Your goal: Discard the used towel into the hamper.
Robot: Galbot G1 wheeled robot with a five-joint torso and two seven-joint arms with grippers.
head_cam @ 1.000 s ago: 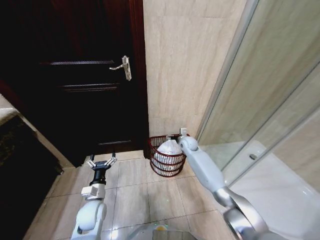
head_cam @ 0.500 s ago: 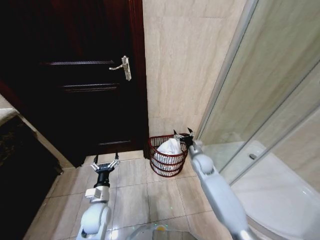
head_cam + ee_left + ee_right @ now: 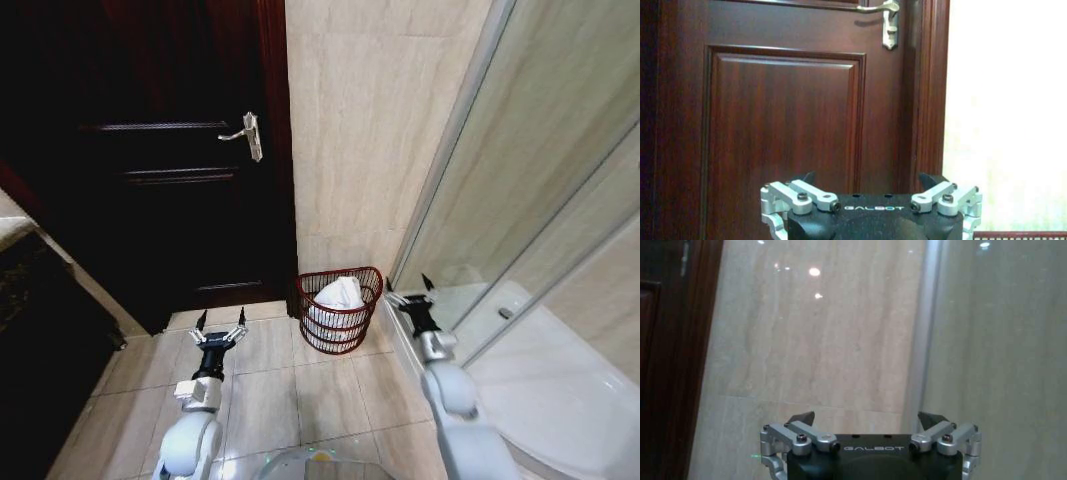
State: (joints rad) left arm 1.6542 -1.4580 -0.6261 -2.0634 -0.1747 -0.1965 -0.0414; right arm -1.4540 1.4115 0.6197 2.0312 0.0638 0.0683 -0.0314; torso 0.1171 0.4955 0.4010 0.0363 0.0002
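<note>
So the small round dark red-brown wire hamper (image 3: 339, 309) sits on the beige floor tiles (image 3: 270, 390) a bit below the middle of the head view, tucked into the corner where the pale stone-look wall (image 3: 370, 130) meets the clear glass shower screen (image 3: 540, 180), with the dark wooden door (image 3: 150, 150) just to its left. There's a crumpled white towel (image 3: 338, 295) lying inside it, bunched up and poking about level with the rim. The right gripper (image 3: 410, 291) hangs just to the right of the hamper, not touching it, fingers spread wide with nothing between them. In the right wrist view that same gripper (image 3: 867, 419) points at the wall and the shower frame, jaws wide apart. The left gripper (image 3: 220, 322) is down in the lower left, over the floor tiles in front of the door, also splayed open and empty, well apart from the hamper. The left wrist view shows it (image 3: 867, 179) facing the door panel, with the silver lever handle (image 3: 885, 15) up at the top of that frame
</note>
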